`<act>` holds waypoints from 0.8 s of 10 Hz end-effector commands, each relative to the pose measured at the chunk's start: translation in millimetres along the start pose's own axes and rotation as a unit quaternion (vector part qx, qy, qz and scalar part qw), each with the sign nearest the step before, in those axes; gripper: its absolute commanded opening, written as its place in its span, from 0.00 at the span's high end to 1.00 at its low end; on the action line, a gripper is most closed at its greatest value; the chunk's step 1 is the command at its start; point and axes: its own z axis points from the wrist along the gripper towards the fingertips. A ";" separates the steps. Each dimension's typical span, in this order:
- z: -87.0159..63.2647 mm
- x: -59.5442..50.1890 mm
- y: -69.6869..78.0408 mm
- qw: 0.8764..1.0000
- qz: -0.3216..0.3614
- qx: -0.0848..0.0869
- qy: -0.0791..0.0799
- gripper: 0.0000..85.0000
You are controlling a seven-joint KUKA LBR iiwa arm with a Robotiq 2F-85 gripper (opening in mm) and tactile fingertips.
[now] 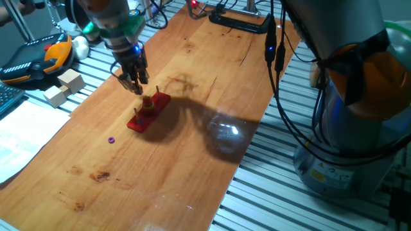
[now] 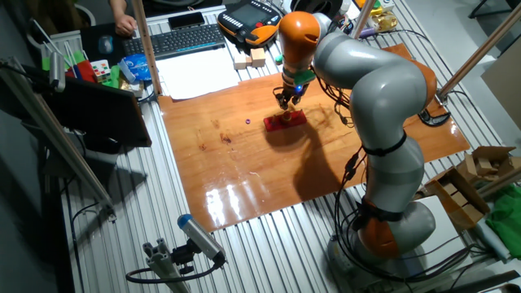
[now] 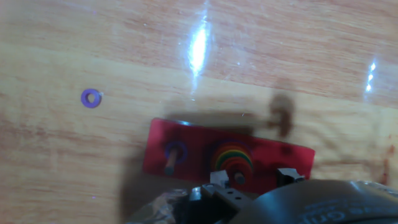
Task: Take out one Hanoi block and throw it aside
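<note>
The Hanoi tower has a red base [image 1: 138, 122] [image 2: 286, 122] [image 3: 186, 163] with thin pegs. A stack of coloured ring blocks [image 3: 233, 158] [image 1: 149, 102] sits on the middle peg. One purple ring [image 3: 175, 149] sits on an end peg. Another small purple ring [image 3: 91, 98] [image 1: 112, 139] [image 2: 247, 121] lies loose on the wood, apart from the base. My gripper [image 1: 137, 84] [image 2: 286, 104] [image 3: 252, 177] hovers above the stack. Its fingertips [image 3: 217, 177] stand apart with nothing held between them.
The tower rests on a wooden board [image 1: 192, 160] laid over a slatted metal table. Wooden blocks [image 1: 64, 86], an orange-and-black pendant [image 1: 38, 58] and papers lie to the board's left. Cables [image 1: 276, 51] hang at the board's right near the arm's base [image 1: 347, 128].
</note>
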 end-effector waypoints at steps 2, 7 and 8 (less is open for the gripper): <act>10.6 0.4 1.8 1.000 0.002 -0.002 -0.005 0.43; 25.3 -1.6 2.3 1.000 0.000 -0.010 -0.008 0.42; 26.6 -1.8 2.9 1.000 0.000 -0.012 -0.008 0.42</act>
